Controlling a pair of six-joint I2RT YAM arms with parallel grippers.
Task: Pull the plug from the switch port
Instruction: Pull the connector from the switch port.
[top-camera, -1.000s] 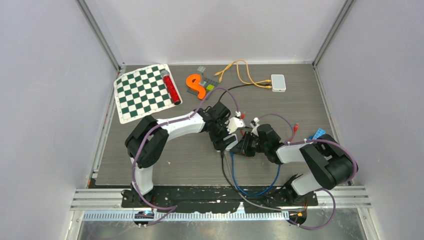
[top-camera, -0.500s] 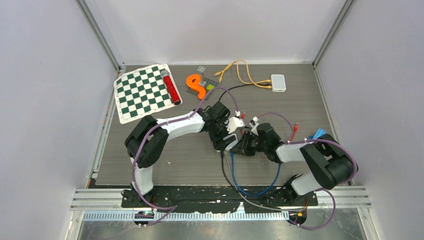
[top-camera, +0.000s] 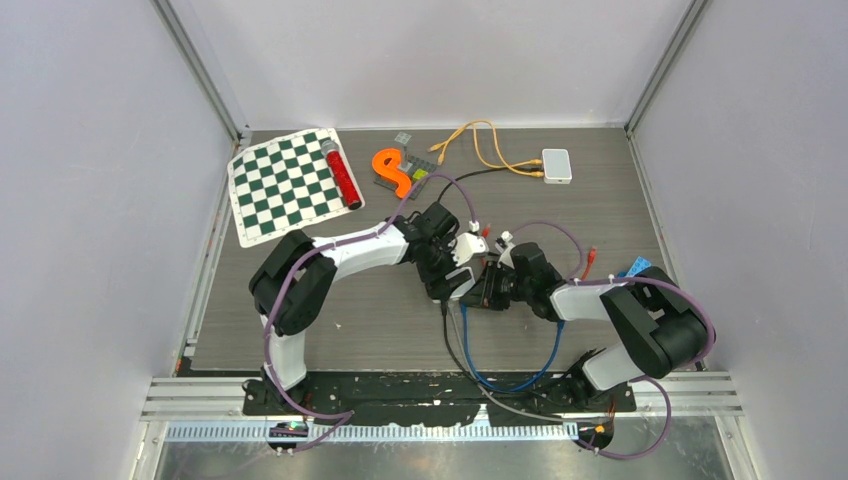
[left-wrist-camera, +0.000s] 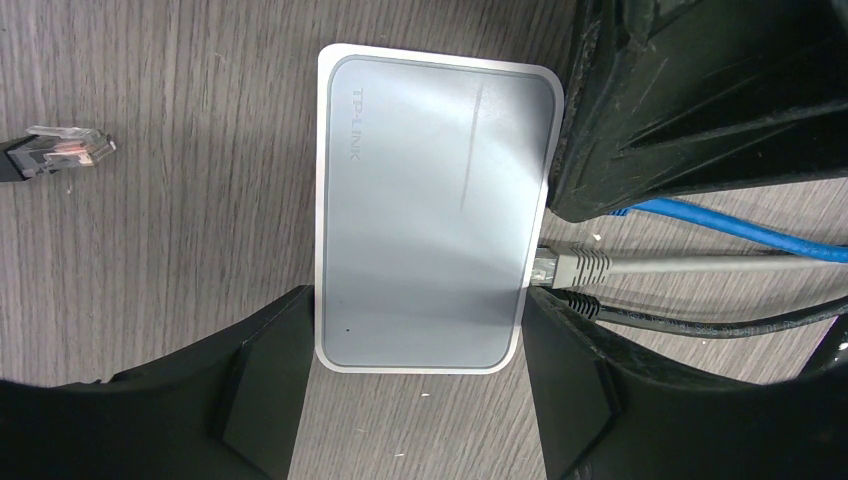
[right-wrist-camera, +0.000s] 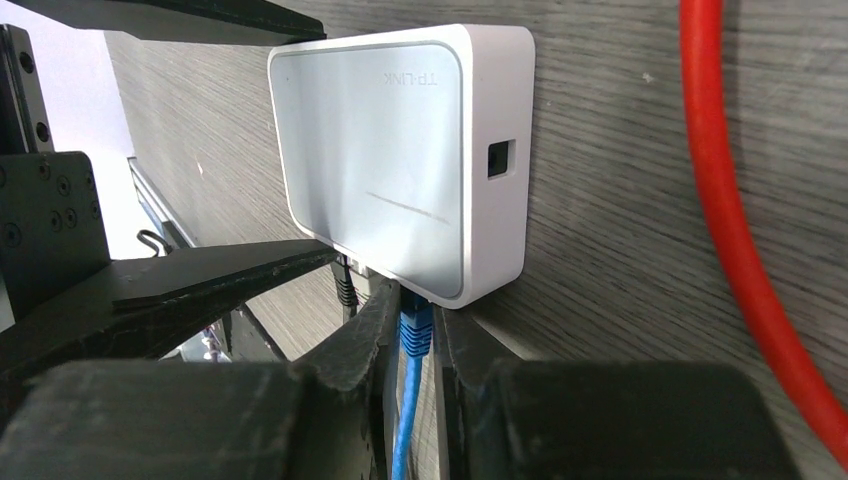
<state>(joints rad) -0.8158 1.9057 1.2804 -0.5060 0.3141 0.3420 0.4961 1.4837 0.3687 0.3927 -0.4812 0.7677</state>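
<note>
A white TP-LINK switch (left-wrist-camera: 430, 210) lies flat on the wood-grain table; it also shows in the right wrist view (right-wrist-camera: 400, 150). My left gripper (left-wrist-camera: 420, 385) is shut on the switch, with a finger pressed against each long side near its end. A blue plug (right-wrist-camera: 416, 330) sits in a port on the switch's edge, beside a grey plug (left-wrist-camera: 570, 266) and a black one (left-wrist-camera: 575, 303). My right gripper (right-wrist-camera: 415, 312) is shut on the blue plug right at the port. In the top view both grippers (top-camera: 478, 282) meet at mid-table and hide the switch.
A loose clear plug (left-wrist-camera: 65, 150) lies left of the switch. A red cable (right-wrist-camera: 730, 230) runs past it on the right. At the back are a second white box (top-camera: 557, 165) with orange cables (top-camera: 485, 145), a checkered mat (top-camera: 290, 185), a red tube (top-camera: 343, 173) and an orange S-shape (top-camera: 392, 170).
My right gripper has stayed in place. The left arm has barely moved.
</note>
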